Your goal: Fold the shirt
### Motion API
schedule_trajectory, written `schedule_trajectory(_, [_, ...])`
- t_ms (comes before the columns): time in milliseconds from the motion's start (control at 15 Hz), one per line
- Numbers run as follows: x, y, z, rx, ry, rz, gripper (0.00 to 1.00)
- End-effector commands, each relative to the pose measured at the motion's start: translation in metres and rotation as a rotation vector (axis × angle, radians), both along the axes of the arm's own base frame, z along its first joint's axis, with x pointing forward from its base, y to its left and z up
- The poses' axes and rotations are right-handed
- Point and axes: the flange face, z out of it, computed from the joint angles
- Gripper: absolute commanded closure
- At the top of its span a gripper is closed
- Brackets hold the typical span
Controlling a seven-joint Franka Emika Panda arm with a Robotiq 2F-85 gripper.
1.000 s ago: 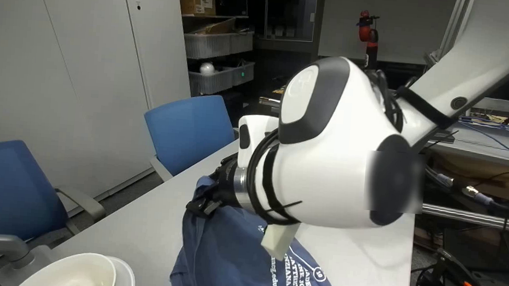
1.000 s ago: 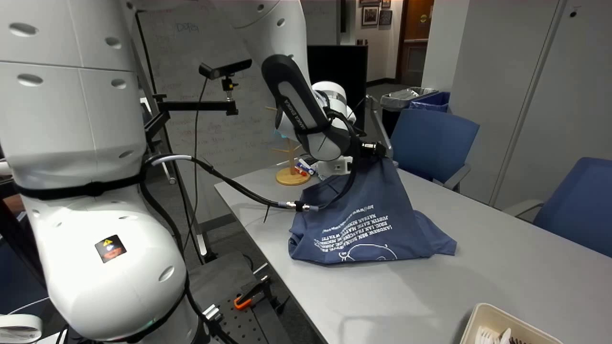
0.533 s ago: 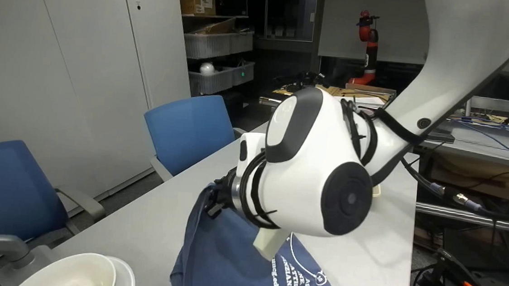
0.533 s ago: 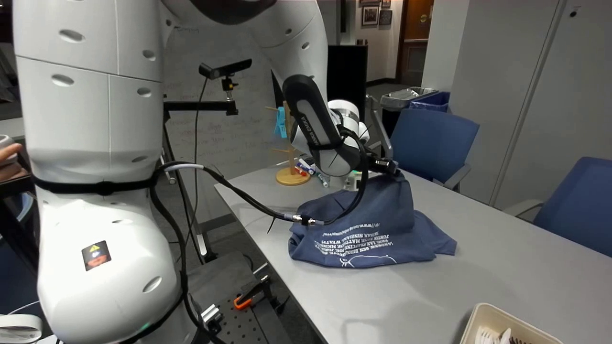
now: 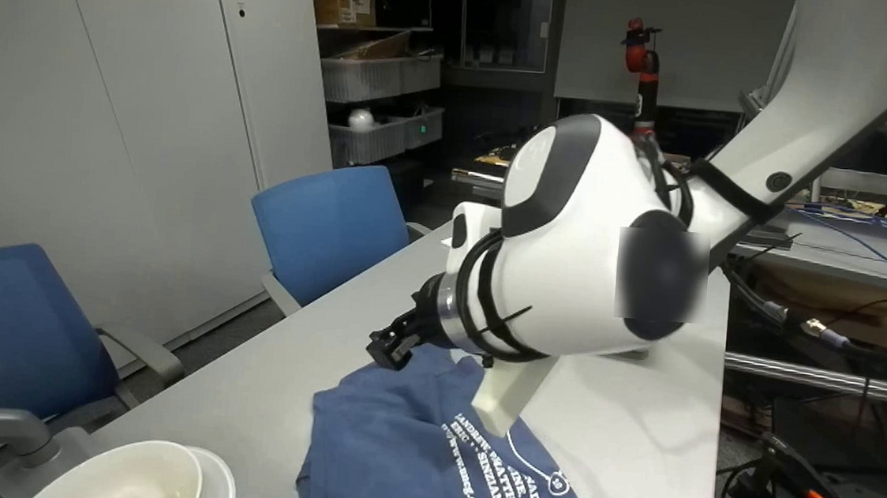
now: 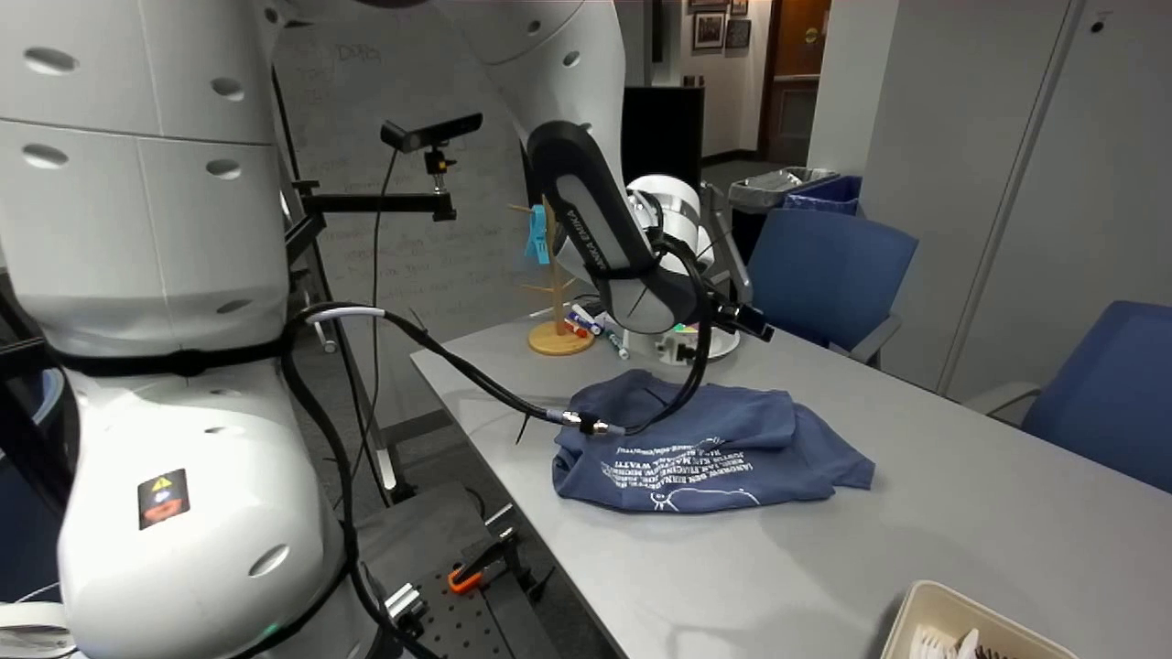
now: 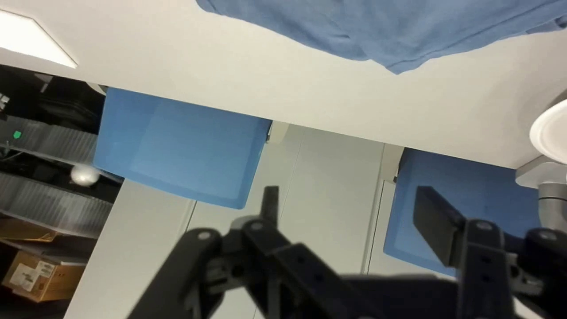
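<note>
Shirt [image 6: 737, 439] lies on the bench [image 6: 824, 577], not all of it readable. In an exterior view the frame's bottom cuts it off, and a pale block [image 5: 511, 397] under the arm [image 5: 558, 298] masks cloth beside the lettering [image 5: 485, 474]; a round joint cover there is smeared to a blur. In an exterior view a black cable [image 6: 703, 343] loops in front of the shirt's upper part. Bowl [image 5: 173, 469] and cutlery tray [image 6: 903, 631] both trimmed by the frame; bowl contents too little shown to name. Wrist view upside down: only a margin of blue cloth along the top, and the pincer [image 7: 351, 215] out of focus.

Cloth slate-blue, low and rumpled, outline uneven, a portion turned over on itself. Lettering white, in slanting rows, inverted in an exterior view, with a thin white line drawing next to it. One corner juts out sideways; sleeve or hem, cannot tell.

Pincer fingers spread apart, pale cabinet doors [image 7: 332, 190] visible through the gap. It stands above the bench, apart from the shirt.

Bench surface shows along both long sides of the shirt. Strip between shirt and plate [image 5: 223, 489]; tray well apart. Wooden stand [image 6: 560, 340] nearer, markers [image 6: 586, 320] beside it. Chairs [image 5: 330, 232] line one long edge.
</note>
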Motion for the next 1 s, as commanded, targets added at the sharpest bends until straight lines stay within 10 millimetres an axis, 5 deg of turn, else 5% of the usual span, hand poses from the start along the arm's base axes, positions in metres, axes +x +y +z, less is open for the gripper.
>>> schedule_trajectory(0, [-0.048,-0.021,0.017,-0.030,0.142,0.036,0.00])
schedule_trajectory(733, [-0.170,-0.073,0.007,-0.008,0.480,0.267,0.00])
schedule_trajectory(800, [-0.147,-0.072,-0.006,0.000,0.509,0.298,0.00])
schedule_trajectory(933, [-0.156,-0.069,-0.018,0.018,0.550,0.341,0.00])
